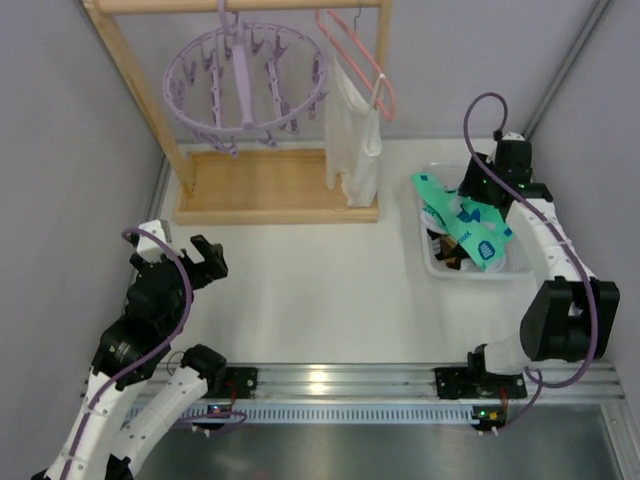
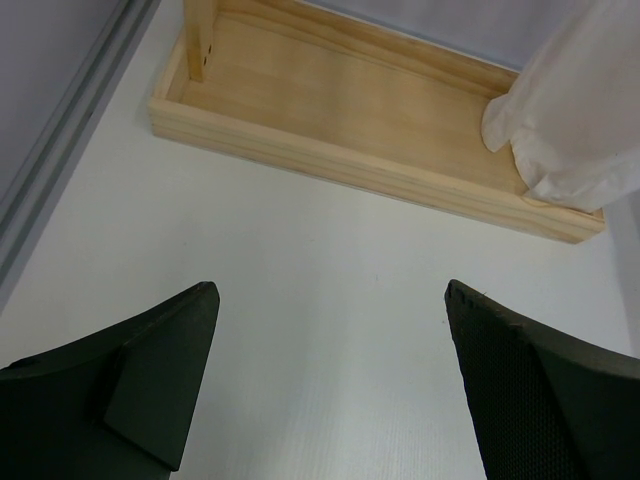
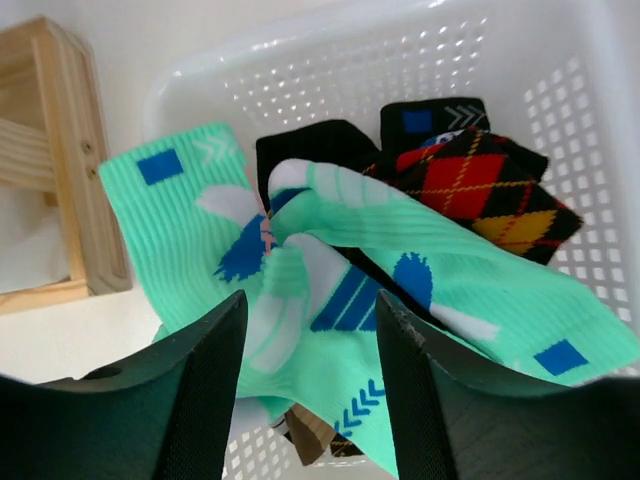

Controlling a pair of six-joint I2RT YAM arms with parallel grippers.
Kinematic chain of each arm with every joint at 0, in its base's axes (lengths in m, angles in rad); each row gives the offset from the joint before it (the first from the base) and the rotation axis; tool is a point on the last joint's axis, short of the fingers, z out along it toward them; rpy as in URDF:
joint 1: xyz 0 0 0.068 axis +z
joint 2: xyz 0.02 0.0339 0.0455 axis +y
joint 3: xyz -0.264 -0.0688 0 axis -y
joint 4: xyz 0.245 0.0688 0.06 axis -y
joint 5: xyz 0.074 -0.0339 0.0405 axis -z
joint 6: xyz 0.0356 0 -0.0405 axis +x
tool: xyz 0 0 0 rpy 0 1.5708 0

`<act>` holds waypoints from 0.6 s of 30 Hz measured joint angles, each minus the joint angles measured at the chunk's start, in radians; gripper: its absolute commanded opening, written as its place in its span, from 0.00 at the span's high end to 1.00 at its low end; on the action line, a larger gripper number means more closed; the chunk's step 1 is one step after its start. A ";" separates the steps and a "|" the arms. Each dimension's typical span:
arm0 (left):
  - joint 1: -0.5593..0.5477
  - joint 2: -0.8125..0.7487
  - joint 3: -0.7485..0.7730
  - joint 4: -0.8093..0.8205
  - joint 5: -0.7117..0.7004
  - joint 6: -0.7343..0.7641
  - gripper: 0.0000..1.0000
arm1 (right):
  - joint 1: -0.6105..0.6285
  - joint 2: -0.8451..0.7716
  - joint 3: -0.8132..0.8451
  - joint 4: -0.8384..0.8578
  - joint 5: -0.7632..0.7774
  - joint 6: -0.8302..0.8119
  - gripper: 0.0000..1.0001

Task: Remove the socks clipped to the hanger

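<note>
Right end effector (image 3: 310, 305) just above socks (image 3: 450, 275) heaped in basket (image 3: 590, 130).

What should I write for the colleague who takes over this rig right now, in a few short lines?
Left hand: open, empty, above the table near the wooden rack base.
Right hand: half open and closing, over the white basket, just above a mint sock.
Socks: all that I can see lie in the basket; the lavender hanger shows no sock on its clips.
Done: unclipping, as far as visible.
Left: probably to finish handling the socks in the basket, then retract the arms.
</note>
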 measured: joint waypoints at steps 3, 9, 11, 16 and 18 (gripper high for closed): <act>0.000 0.000 0.000 0.000 -0.002 0.000 0.02 | 0.050 0.081 -0.001 0.000 0.001 -0.006 0.53; 0.000 0.000 -0.001 0.000 -0.002 0.000 0.02 | 0.125 0.130 -0.069 0.017 0.012 -0.001 0.55; 0.000 0.000 -0.002 0.000 -0.002 0.000 0.02 | 0.126 0.133 -0.079 0.023 0.021 0.000 0.55; 0.000 0.000 -0.005 0.000 -0.002 0.000 0.02 | 0.127 0.188 -0.079 0.043 0.073 -0.001 0.56; 0.000 0.000 -0.005 0.000 -0.002 0.000 0.02 | 0.130 0.230 -0.087 0.061 0.097 0.000 0.56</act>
